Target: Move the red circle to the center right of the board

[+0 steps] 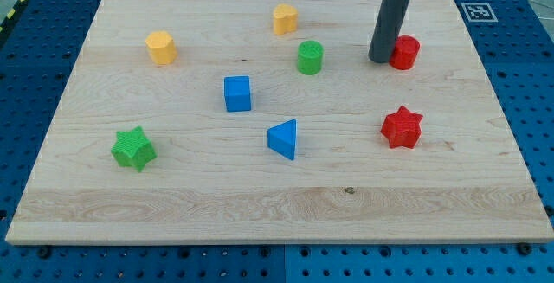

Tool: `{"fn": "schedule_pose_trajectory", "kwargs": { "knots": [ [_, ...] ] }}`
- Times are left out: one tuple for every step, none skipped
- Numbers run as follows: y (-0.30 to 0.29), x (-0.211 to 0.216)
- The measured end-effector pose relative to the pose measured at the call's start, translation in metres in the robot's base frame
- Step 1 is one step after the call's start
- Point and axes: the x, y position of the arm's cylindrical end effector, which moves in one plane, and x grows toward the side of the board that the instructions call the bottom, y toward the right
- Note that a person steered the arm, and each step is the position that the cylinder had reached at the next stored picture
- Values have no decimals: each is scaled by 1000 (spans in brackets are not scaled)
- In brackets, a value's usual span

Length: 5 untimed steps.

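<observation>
Pushing sideways is the whole game here, and you can see why the rod is parked where it is: my tip [381,60] sits right against the red circle [403,52], on the side facing the surface's left edge, so any shove sends the block toward the right edge. That's the direction the task wants. There's no gripper on this arm at all, just the straight dark rod, so nothing is held or clamped; it only leans on the block from the side.

The red circle is in the upper right part of the surface [260,205], near the top edge and not far from the right one. I'd say it needs to come down toward the bottom edge a bit to count as center right, so the push probably has to swing around to the block's top side at some point.

Worth watching: the red star [402,127] sits below the circle, closer to the bottom edge and well apart, but roughly in the lane if the circle gets driven downward.

Everything else is out of the way. The green circle [310,57] is just left of the tip, while the other blocks are well off toward the left side.
</observation>
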Motion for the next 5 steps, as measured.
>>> {"fn": "schedule_pose_trajectory", "kwargs": {
  "knots": [
    [14, 0],
    [26, 1],
    [29, 9],
    [30, 20],
    [31, 20]
  ]
}}
